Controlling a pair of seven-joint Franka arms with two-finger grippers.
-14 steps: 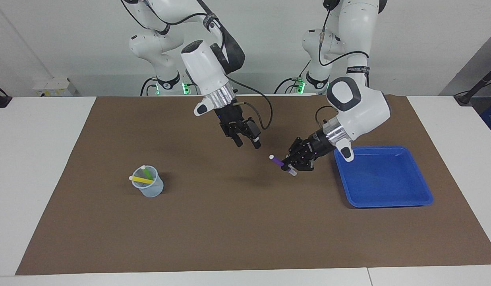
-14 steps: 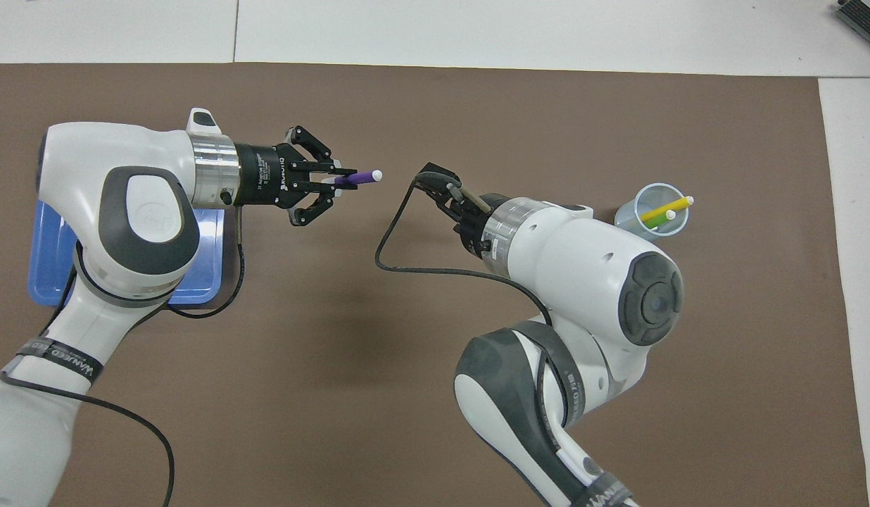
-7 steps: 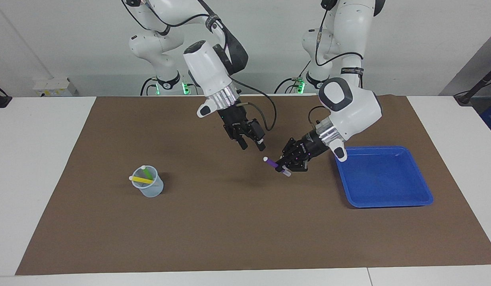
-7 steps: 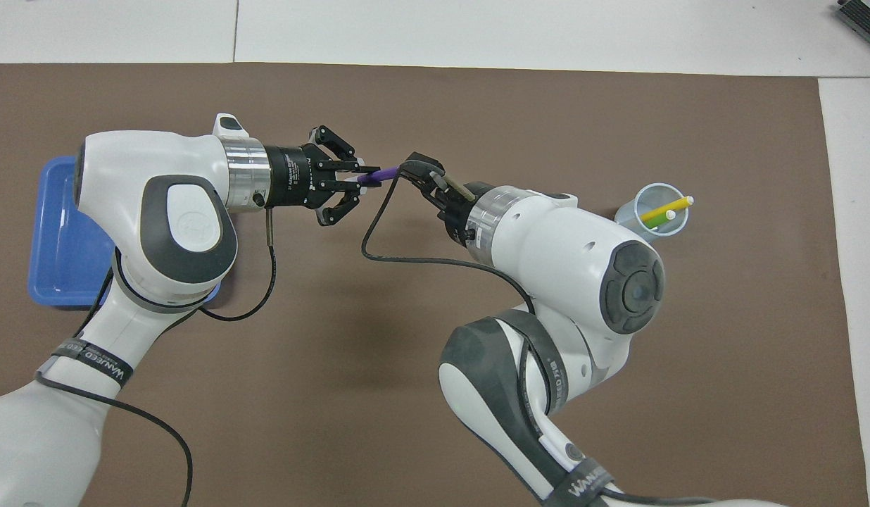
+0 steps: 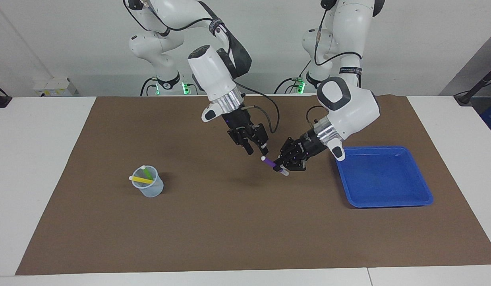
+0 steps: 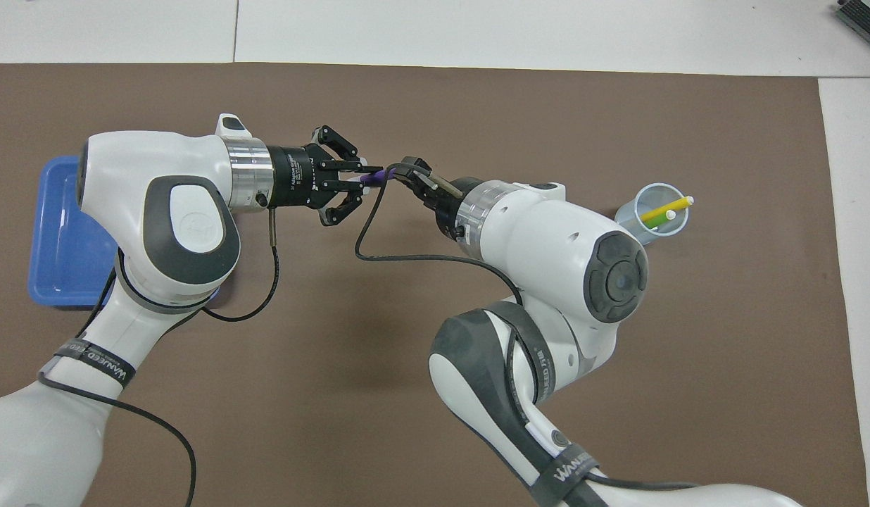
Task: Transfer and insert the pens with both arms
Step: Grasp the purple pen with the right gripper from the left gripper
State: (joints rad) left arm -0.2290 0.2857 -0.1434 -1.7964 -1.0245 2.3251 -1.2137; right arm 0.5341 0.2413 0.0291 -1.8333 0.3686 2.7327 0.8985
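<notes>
A big brown mat (image 5: 229, 222) is lying flat over the white counter (image 5: 35, 159), and it is covering nearly all of it. A plain pale wall (image 5: 62, 39) is standing at the robots' end of the room.

Over the middle of the mat, the two arms are meeting in the air. The left hand (image 5: 284, 163) is gripping the purple pen (image 5: 270, 162) tight, with its whitish cap end pointing toward the right arm. The right hand (image 5: 256, 149) is hanging right at that cap end, with its two fingers on either side of it. I cannot tell if it is grabbing the pen or only sitting around it.

A blue tray (image 5: 388, 198) is sitting on the mat toward the left arm's end of the counter. A small clear cup (image 5: 152, 190) is standing on the mat toward the right arm's end. The yellow pen (image 5: 141, 179) and the green pen (image 5: 149, 173) are leaning inside the cup, with their pale ends sticking up over the rim.

A small white box (image 5: 55, 86) is sitting by the wall at the right arm's end.
</notes>
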